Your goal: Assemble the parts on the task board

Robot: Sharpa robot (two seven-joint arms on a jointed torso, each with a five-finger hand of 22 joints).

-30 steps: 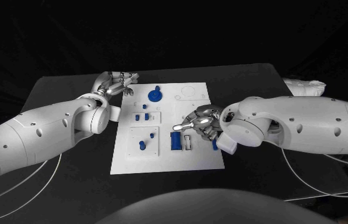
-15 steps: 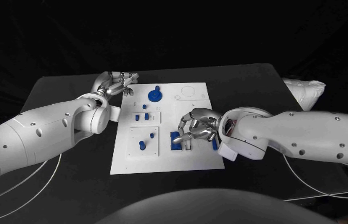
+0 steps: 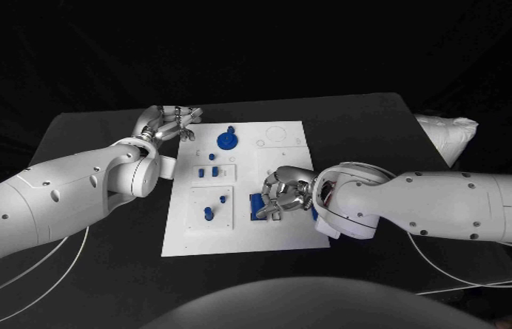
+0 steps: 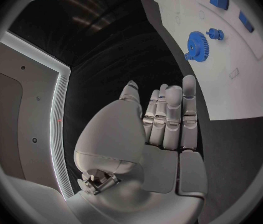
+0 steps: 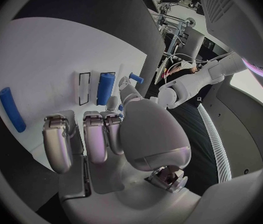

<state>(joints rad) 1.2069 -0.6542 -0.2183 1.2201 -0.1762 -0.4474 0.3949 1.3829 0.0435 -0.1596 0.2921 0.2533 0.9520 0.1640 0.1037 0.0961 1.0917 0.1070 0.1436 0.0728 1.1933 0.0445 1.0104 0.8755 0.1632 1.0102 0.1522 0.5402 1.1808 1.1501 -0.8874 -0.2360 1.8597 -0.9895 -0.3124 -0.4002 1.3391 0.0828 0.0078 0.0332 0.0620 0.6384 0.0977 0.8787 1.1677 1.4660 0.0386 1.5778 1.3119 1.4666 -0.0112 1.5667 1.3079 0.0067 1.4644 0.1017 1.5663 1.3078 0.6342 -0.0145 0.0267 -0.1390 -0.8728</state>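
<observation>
The white task board (image 3: pixel 243 229) lies in the middle of the black table. On it are a blue gear (image 3: pixel 227 138), small blue parts (image 3: pixel 203 172) and a blue peg (image 3: pixel 209 212). My right hand (image 3: pixel 283 194) hovers over the board's right half with its fingers curled in, above a blue block (image 3: pixel 257 205). In the right wrist view that block (image 5: pixel 105 88) stands next to an empty slot (image 5: pixel 84 88), and a loose blue bar (image 5: pixel 12 109) lies near the board's edge. My left hand (image 3: pixel 169 124) rests off the board's far left corner, fingers straight and holding nothing.
A white crumpled bundle (image 3: pixel 448 133) sits at the table's right edge. Thin white cables (image 3: pixel 448 266) run over the near right of the table and others (image 3: pixel 38 262) over the near left. Bare black table (image 3: pixel 106 270) lies left of the board.
My right hand has slid left and nearer along the board, over the blue block, and its fingers have stayed curled in. My left hand has stayed put.
</observation>
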